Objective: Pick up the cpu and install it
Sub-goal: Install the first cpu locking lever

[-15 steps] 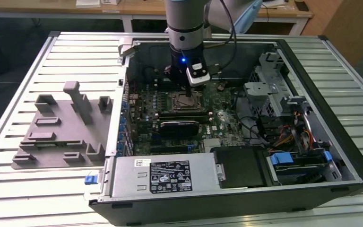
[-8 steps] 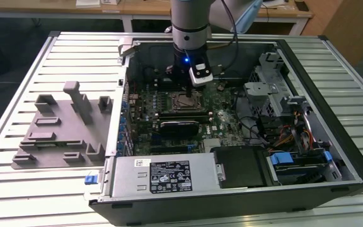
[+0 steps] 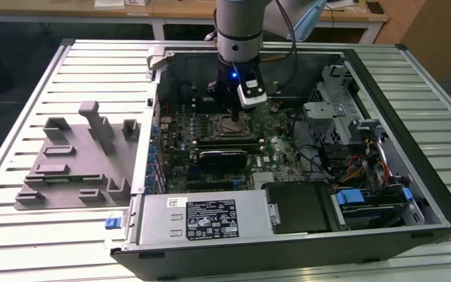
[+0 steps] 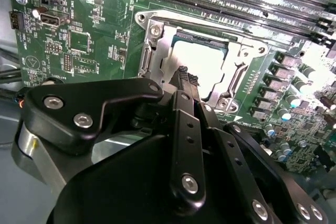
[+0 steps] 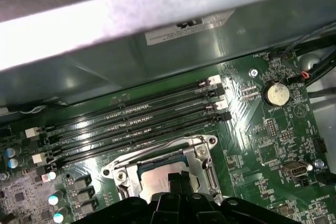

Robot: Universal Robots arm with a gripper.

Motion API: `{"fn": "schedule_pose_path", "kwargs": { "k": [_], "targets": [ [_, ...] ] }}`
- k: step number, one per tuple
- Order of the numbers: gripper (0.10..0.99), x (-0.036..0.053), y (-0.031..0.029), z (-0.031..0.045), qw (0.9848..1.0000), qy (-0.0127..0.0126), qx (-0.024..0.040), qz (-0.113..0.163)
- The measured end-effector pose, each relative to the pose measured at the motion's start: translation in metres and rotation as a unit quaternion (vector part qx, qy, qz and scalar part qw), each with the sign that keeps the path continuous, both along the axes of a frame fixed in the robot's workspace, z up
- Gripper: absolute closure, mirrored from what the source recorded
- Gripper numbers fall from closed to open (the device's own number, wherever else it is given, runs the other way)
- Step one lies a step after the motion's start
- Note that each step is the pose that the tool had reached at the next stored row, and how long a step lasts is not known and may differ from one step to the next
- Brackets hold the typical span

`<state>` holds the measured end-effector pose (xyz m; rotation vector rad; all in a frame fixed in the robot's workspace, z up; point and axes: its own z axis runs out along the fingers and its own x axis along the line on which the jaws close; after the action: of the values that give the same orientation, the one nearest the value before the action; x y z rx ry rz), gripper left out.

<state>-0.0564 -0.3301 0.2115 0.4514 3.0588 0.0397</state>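
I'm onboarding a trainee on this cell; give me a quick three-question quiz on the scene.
1. True or false: the cpu lies inside the socket frame.
2. The claw is over: A) memory slots, B) the cpu, C) power supply.
3. Fill in: the grey fixture tray sits on the exterior view's ____ of the computer case.
Key: 1 true; 2 B; 3 left.
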Motion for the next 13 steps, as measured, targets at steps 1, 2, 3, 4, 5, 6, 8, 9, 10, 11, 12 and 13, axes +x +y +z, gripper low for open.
{"fn": "schedule_pose_path", "kwargs": {
  "k": [1,2,3,4,5,6,8,9,10,11,12,13],
  "targets": [
    [0.98,0.0,-0.0003,0.0,1.0,0.0,0.0,0.0],
    [0.98,0.0,-0.0005,0.0,1.0,0.0001,0.0,0.0],
    [0.98,0.0,-0.0009,0.0,1.0,0.0,0.0,0.0],
    [0.98,-0.0001,-0.0014,0.0,1.0,0.0,0.0,0.0],
    [0.98,-0.0004,-0.0022,0.0,1.0,0.0,0.0,0.0],
    [0.98,-0.0011,-0.0032,0.0,1.0,0.0001,0.0,0.0],
    [0.98,-0.0031,-0.0053,-0.0001,1.0,0.0,0.0,0.0],
    [0.98,-0.0043,-0.006,-0.0001,1.0,0.0,0.0,0.0],
    [0.98,-0.0052,-0.0065,-0.0001,1.0,-0.0001,0.0,0.0],
    [0.98,-0.0054,-0.0067,-0.0001,1.0,-0.0001,0.0,0.0],
    [0.98,-0.0055,-0.0067,0.0002,1.0,0.0,-0.0001,0.0],
    [0.98,-0.0055,-0.0068,0.0008,1.0,0.0,-0.0001,0.0]
  ]
}}
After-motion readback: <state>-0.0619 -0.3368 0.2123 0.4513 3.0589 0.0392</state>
